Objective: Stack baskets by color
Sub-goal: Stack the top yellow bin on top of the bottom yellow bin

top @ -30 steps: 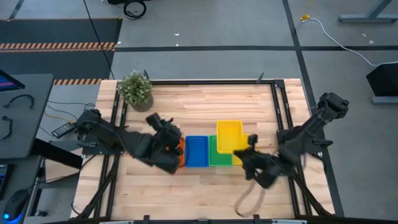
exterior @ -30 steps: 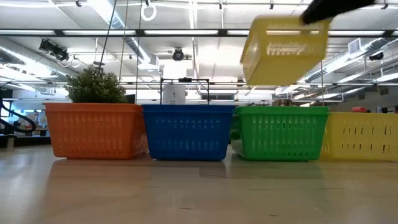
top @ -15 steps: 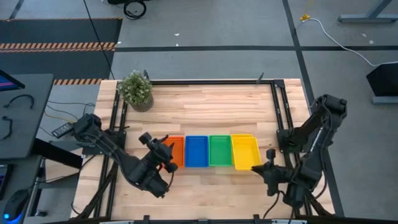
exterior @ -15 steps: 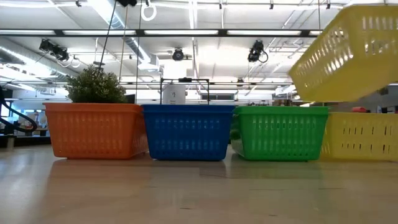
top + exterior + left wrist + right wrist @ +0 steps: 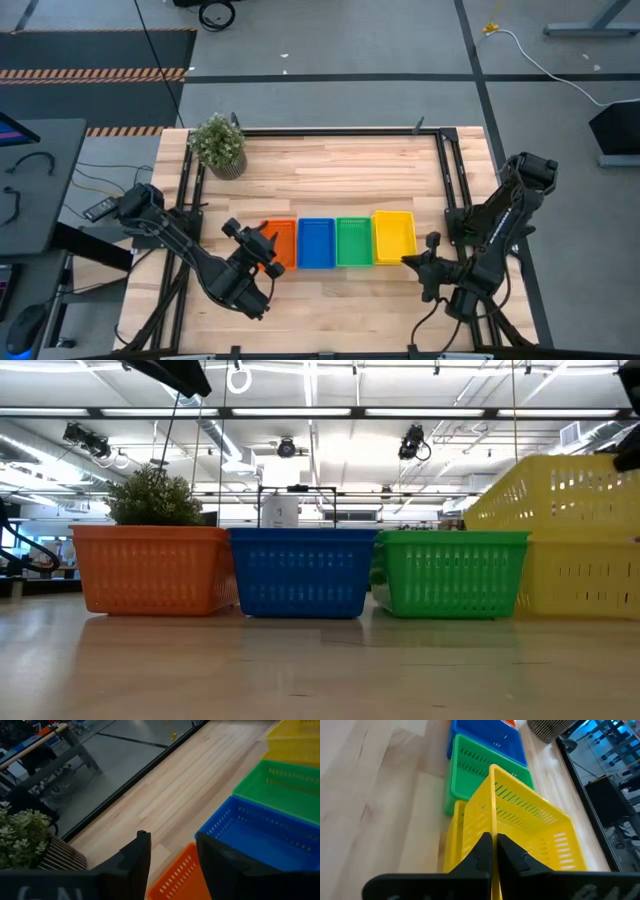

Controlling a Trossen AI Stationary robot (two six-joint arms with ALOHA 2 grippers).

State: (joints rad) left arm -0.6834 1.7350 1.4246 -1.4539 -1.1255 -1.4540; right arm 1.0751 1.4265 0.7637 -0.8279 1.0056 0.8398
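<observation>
Currently you've got the left gripper (image 5: 262,251) released, fingers apart over the orange perforated plastic basket (image 5: 283,243). Next in the row: blue (image 5: 316,243), green (image 5: 353,242) perforated rectangles. Right gripper (image 5: 493,851) pinches the rim of the upper yellow slotted basket (image 5: 394,237), sitting tilted in its twin (image 5: 585,580). No legible labels.

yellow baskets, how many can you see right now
2. One yellow basket sits on the table at the right end of the row, beside the green basket. The second yellow basket is pinched by the right gripper, partly lowered into the first, tilted.
</observation>
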